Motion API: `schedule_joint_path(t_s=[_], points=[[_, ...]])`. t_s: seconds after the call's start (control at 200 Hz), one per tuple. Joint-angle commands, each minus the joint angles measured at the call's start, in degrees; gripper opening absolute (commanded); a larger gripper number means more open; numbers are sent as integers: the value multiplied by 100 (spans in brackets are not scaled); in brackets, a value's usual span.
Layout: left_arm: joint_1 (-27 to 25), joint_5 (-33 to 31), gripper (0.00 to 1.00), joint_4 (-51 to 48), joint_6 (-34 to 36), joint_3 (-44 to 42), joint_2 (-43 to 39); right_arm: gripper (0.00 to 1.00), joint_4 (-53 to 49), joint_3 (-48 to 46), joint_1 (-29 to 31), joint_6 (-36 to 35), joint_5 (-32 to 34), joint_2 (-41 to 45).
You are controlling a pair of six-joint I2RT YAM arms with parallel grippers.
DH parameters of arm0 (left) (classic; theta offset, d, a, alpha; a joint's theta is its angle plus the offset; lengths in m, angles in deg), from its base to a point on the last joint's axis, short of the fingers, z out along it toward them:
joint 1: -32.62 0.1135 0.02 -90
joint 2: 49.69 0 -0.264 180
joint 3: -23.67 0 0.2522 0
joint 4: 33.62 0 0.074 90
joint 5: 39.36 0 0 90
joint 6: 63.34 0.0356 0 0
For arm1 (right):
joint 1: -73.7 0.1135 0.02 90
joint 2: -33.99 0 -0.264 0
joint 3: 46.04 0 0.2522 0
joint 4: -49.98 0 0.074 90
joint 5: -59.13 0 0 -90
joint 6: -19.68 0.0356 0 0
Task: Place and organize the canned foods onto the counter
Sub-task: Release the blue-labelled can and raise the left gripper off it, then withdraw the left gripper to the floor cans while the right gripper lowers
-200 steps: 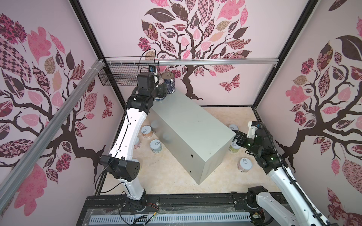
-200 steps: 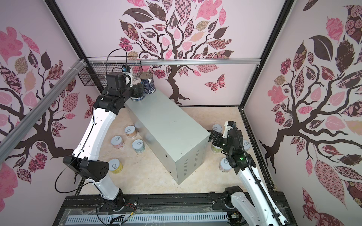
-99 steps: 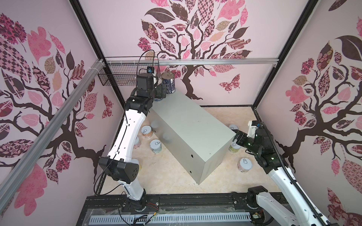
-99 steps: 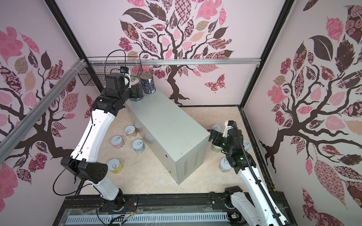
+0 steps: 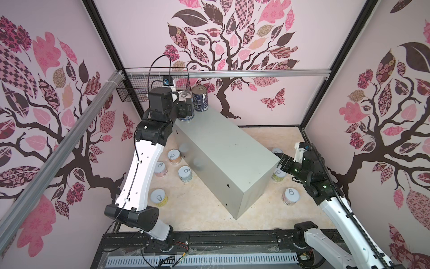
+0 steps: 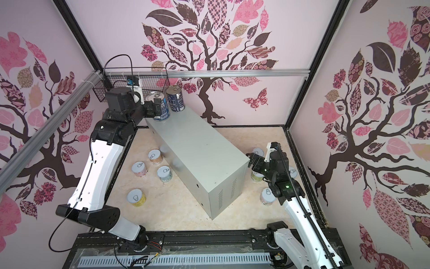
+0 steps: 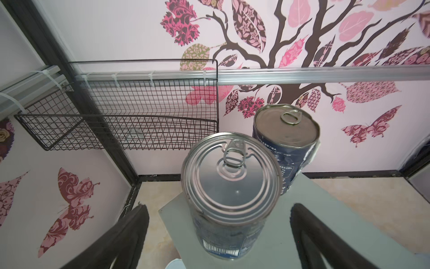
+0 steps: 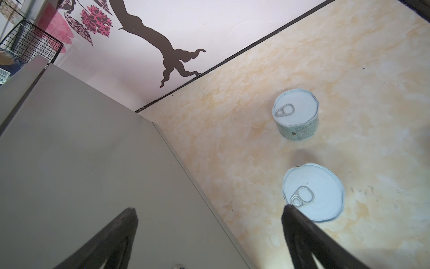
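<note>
Left wrist view: the left gripper [image 7: 218, 207] stands wide open, one black finger [image 7: 130, 233] on each side of the nearer tall dark-blue can [image 7: 230, 186], with clear gaps to the can's wall, so it grips nothing. That can stands upright at the far corner of the counter [image 7: 325, 221]. The second tall can [image 7: 286, 125] stands just behind it, very close. The black wire basket [image 7: 116, 130] hangs on the wall beyond.

In both top views the left arm rises steeply from its base, its white link slanting up to the counter's far end and its wrist turned level toward the can.

In the right wrist view the right gripper [image 8: 209, 208] is also spread wide and holds nothing. One finger hangs in front of the counter's side, the other over the floor above a short white-lidded can [image 8: 313, 193]. Another short can [image 8: 296, 114] stands farther along the floor.

In a top view the right arm slants from its base toward the counter's right corner, and four short cans stand on the floor left of the counter, one of them at [image 5: 174, 156].
</note>
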State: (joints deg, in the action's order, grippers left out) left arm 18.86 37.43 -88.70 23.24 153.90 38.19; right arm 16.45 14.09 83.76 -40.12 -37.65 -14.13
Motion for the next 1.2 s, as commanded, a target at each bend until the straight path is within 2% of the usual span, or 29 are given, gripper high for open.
schedule_joint_path(t_s=[0.0,0.15,0.47,0.625,0.88,1.1,1.195], points=[[31,182,98,-97,-358,-186,-311,100,-271,348,46,0,197,3],[30,326,98,-304,-669,-483,-744,100,-485,443,40,-116,457,-83],[31,216,98,-788,-1338,-2079,-1938,100,-599,351,37,-165,770,-224],[31,-39,98,-1005,-1754,-2886,-2508,100,-455,93,31,-74,883,-250],[31,-260,98,-851,-2454,-4450,-3516,100,-58,-407,32,170,995,-427],[30,510,98,-808,-2481,-5303,-3822,100,192,-714,7,163,1193,-716],[26,653,98,-710,-2664,-5640,-3845,100,274,-793,-47,111,1274,-912]])
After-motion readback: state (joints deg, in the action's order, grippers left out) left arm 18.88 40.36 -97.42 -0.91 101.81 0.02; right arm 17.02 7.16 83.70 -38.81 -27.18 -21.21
